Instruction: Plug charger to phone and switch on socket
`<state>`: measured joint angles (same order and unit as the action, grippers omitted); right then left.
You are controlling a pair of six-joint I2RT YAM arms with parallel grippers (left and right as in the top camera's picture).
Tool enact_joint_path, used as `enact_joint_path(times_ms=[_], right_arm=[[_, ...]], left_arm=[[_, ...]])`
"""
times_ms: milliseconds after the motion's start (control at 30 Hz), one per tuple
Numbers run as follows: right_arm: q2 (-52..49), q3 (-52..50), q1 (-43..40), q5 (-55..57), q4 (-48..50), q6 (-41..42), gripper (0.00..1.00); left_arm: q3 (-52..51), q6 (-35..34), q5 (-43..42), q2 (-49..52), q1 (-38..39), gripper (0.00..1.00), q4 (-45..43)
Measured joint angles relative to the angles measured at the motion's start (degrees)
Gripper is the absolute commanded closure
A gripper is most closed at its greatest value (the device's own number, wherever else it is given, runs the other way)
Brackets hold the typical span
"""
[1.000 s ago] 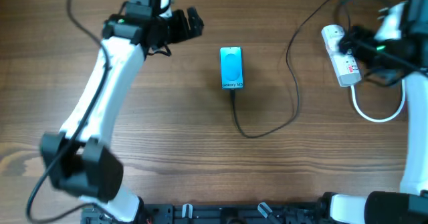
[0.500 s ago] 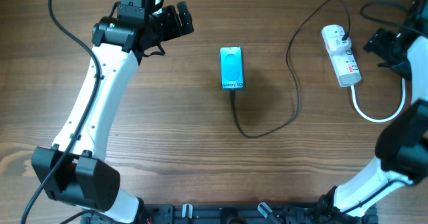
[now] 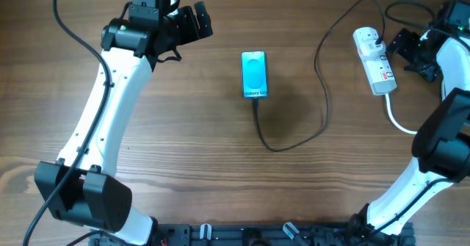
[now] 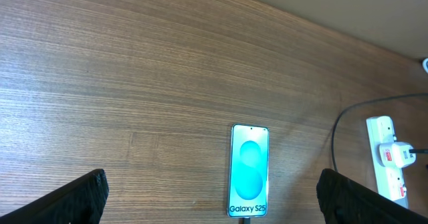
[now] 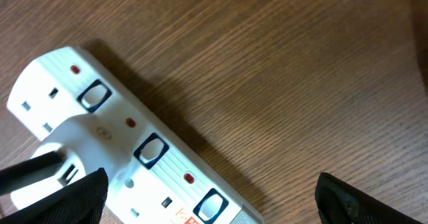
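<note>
Phone (image 3: 253, 75) lies flat, screen up, between the arms. Charger (image 3: 256, 115) leaves its lower end and loops right to the socket (image 3: 374, 68). Cable looks seated, so the step in hand is likely switching on. Right gripper (image 3: 405, 52) hovers just beside the strip, jaws wide, empty; next move needs a fingertip on the plug's switch. Left gripper (image 3: 198, 24) well left of phone, spread wide, holding nothing

phone (image 3: 254, 74) left of socket (image 3: 374, 61)

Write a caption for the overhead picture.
Thin black cable meets flat cyan-screen phone; white plastic power strip beside right tool.
</note>
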<state>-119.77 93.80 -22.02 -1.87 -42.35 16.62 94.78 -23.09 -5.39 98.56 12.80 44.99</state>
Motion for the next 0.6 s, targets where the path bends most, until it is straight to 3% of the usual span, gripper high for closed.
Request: enact_joint_path(times_ms=[600], right_arm=[[-5.6, -0.2, -0.2, 1.9, 1.3, 1.3, 0.0]], left_arm=[[0.0, 0.0, 0.0, 0.0, 0.0, 0.0, 0.0]])
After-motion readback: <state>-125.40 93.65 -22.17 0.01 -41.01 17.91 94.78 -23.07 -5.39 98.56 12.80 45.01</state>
